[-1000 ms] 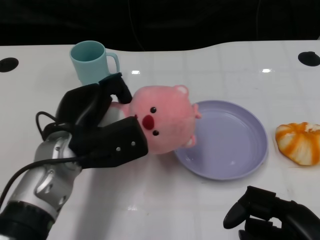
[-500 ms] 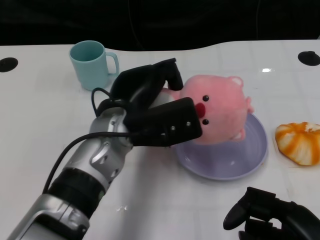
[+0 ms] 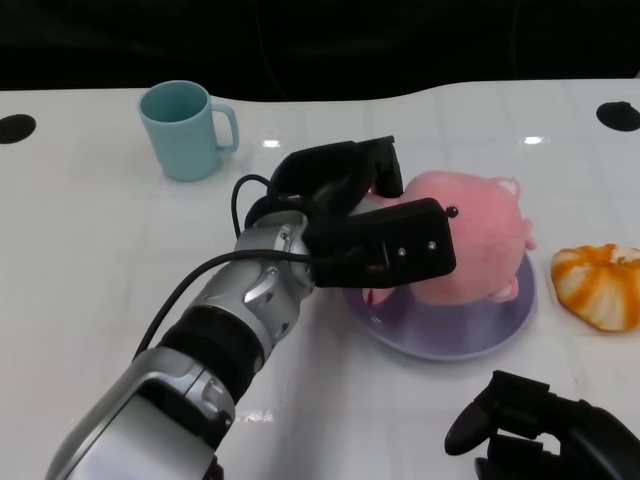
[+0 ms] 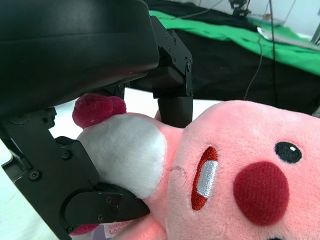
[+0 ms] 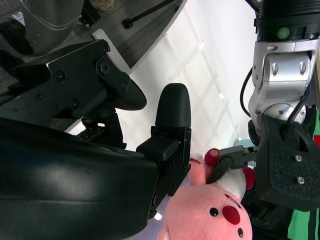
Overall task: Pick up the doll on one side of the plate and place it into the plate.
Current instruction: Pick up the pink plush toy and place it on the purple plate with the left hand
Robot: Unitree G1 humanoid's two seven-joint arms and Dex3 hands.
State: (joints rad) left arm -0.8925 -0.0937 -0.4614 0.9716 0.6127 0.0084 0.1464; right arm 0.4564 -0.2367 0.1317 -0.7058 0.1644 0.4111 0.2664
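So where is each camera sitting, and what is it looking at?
Head view: sits up on the robot, looking down at the white table; shows the left hand gripping the fluffy pink doll over the round purple plate, and the right hand.
Left wrist view: sits behind the left hand, looking close at the doll's face.
Right wrist view: sits behind the right hand, facing across the table.
Shared: all three show the doll.
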